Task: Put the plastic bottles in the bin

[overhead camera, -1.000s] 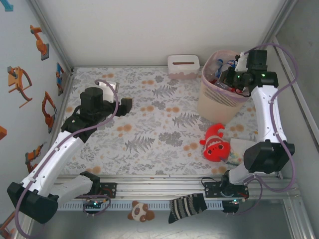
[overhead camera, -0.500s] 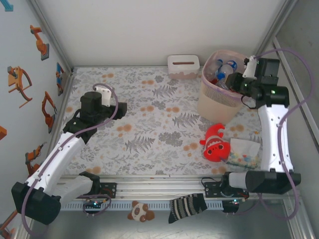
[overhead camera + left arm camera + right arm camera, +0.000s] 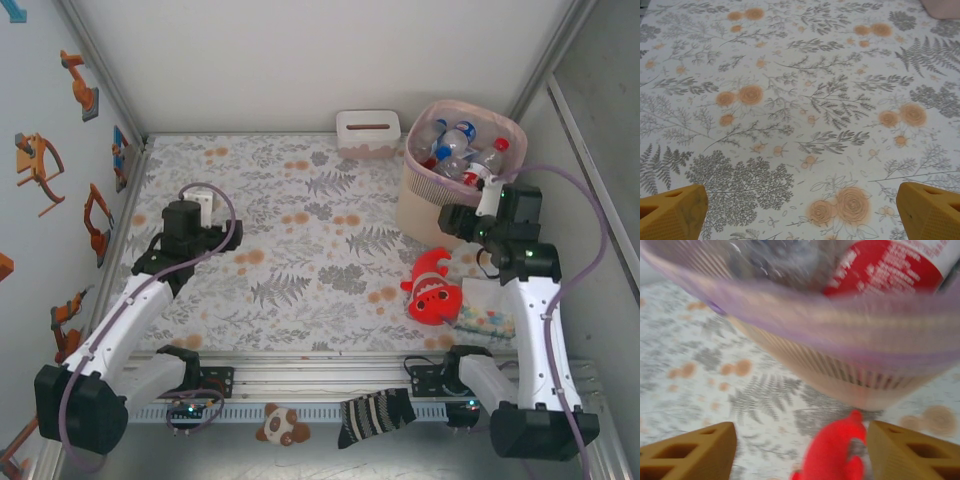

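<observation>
Left fingers point(image 3: 671, 214) and right fingers point(image 3: 690, 454) stood wide and empty; the right pair, near the bin point(image 3: 428, 208), could clip it, spilling bottles point(image 3: 455, 150).

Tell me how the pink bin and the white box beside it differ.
The bin is much taller and wider than the box. The bin is pink-beige with slatted sides; the box is white. The bin is open-topped and holds bottles; the box is closed on top apart from a dark slot. Both stand side by side at the far end of the floral table.
</observation>
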`<state>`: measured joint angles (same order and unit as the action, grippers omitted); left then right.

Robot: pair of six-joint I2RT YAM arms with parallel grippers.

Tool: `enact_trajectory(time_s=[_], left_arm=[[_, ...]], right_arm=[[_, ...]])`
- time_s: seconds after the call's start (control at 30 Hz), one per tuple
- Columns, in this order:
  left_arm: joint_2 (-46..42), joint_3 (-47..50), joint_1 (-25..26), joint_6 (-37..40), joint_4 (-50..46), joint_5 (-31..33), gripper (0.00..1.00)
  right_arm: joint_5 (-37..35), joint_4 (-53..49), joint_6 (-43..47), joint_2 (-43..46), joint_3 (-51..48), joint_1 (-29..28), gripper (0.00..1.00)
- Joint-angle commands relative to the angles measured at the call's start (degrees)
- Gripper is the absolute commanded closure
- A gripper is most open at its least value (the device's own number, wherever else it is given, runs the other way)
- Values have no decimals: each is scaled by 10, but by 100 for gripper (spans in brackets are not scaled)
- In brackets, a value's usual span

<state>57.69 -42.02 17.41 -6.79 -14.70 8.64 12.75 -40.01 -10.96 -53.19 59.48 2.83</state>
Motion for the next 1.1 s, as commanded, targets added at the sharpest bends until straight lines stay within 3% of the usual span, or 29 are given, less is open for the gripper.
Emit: enact_trajectory(time_s=[0.0, 0.07, 0.27, 0.5, 0.7, 1.07], left_arm=[[-22, 26, -9, -6, 37, 36, 4], [-26, 45, -11, -5, 54, 54, 4], [-19, 112, -18, 18, 133, 101, 4], [35, 185, -28, 62, 293, 115, 4], [105, 247, -58, 85, 500, 44, 4], [211, 229, -144, 75, 621, -79, 4]], right_arm=[[-84, 73, -8, 26, -61, -1, 7], [-106, 112, -5, 39, -106, -2, 1], [-159, 277, 11, 59, -243, -1, 0], [-201, 580, 56, 38, -418, -1, 0], [-205, 706, 71, -35, -457, -1, 0], [-151, 855, 85, -206, -430, -1, 0]])
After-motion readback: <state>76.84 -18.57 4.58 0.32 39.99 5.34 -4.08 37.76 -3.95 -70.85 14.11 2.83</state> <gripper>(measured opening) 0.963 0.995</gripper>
